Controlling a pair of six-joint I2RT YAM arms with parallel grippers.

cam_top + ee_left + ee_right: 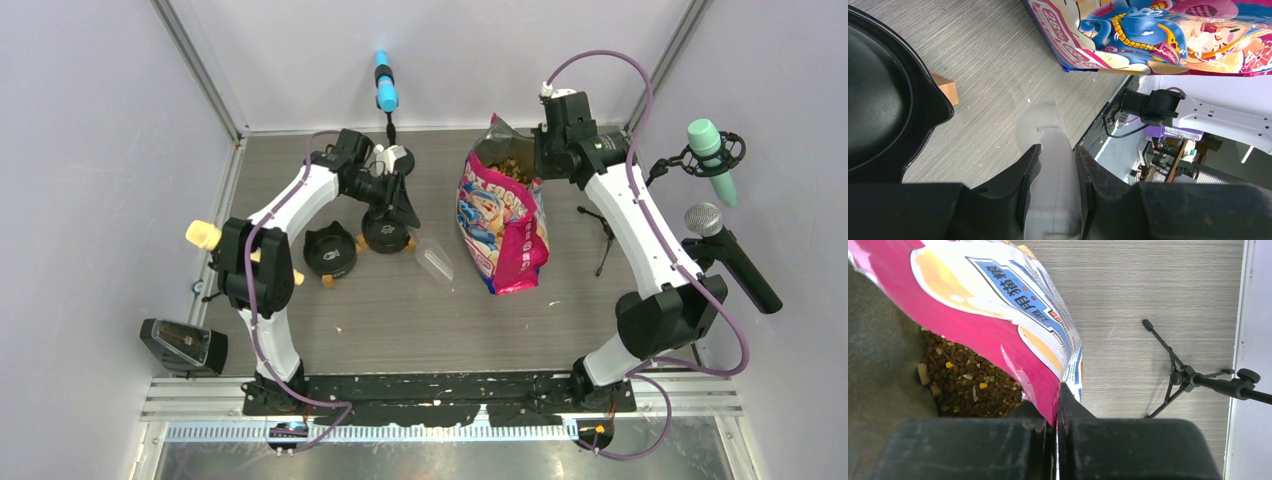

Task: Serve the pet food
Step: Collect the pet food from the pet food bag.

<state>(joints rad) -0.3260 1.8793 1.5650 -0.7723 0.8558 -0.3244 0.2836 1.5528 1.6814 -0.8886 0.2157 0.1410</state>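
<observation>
On the counter (420, 310) we are holding the printed pet food bag (500, 225) upright, our right fingers (1074, 415) clenched on its open rim. The black bowls (330, 252) are sitting to its left, and the one we can see into is looking empty. Our left fingers (1020, 175) are grasping the clear scoop (1045, 125), which is carrying nothing. The kibble (968, 382) is lying inside the bag, so we judge scooping and pouring are both not yet done.

Your left wrist view crops the black round bowl (878, 100); the pink printed bag (973, 315) hides some brown kibble pellets (963, 385)
</observation>
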